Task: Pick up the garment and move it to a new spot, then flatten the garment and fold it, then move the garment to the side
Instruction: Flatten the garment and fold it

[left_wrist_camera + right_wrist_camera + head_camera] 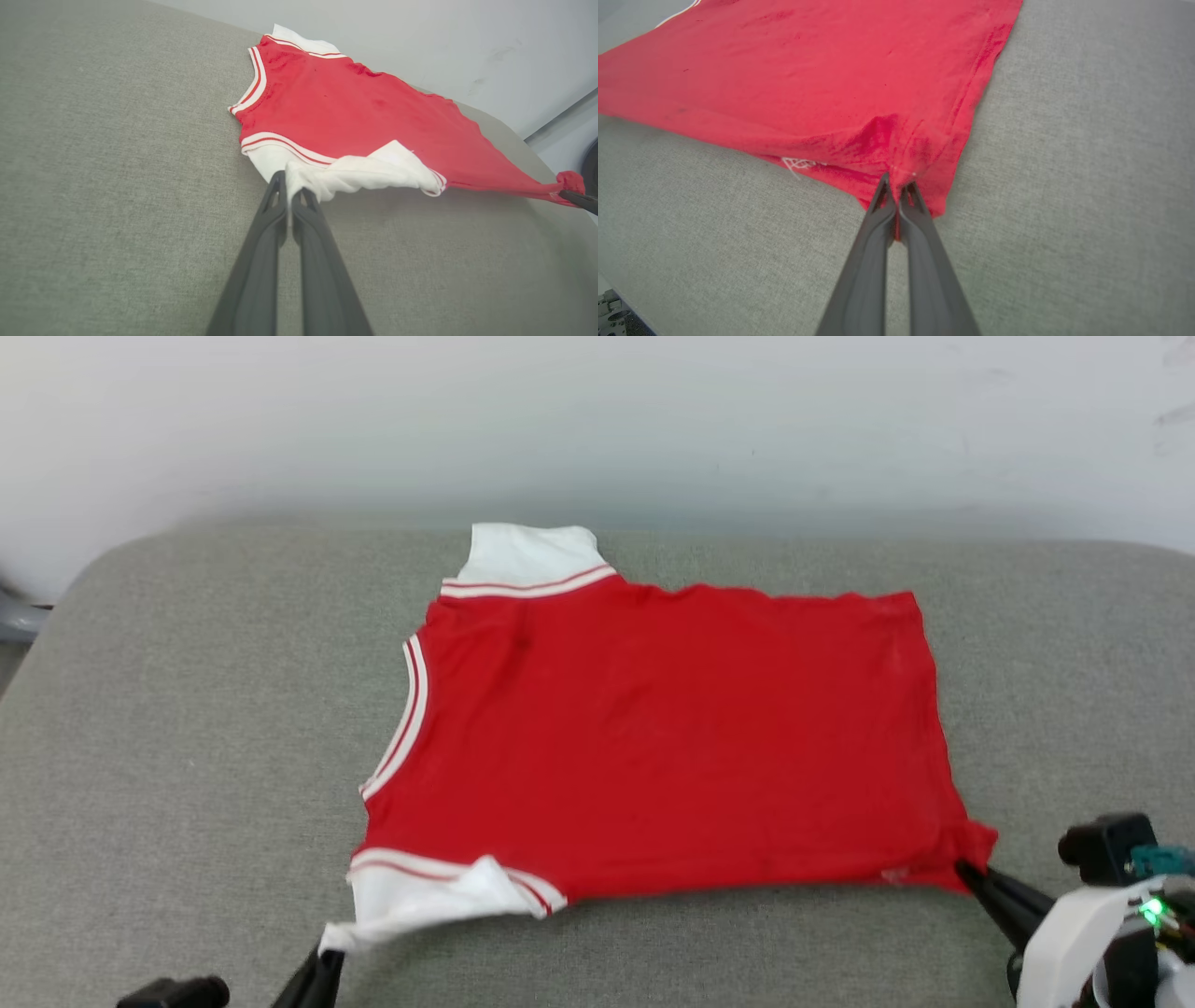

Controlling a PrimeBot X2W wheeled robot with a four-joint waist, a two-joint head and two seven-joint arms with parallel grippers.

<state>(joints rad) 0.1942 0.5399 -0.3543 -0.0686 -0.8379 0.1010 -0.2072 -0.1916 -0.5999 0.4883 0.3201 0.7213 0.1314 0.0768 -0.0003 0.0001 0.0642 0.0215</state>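
Two near corners of a bright red soft-fabric T-shirt with white striped-trim sleeves [653, 737] are held as it lies spread across the middle of a grey cloth-covered desk [187, 756], collar left, hem right. The left tool [289, 184] is pressed together on the crumpled near white sleeve [364, 175]; the right tool [899, 183] pinches the near hem corner. Flattening looks to be the step in hand. Folding would call for both corners to be carried together toward the far edge. The sleeve may be doubled under, though that is hard to tell.
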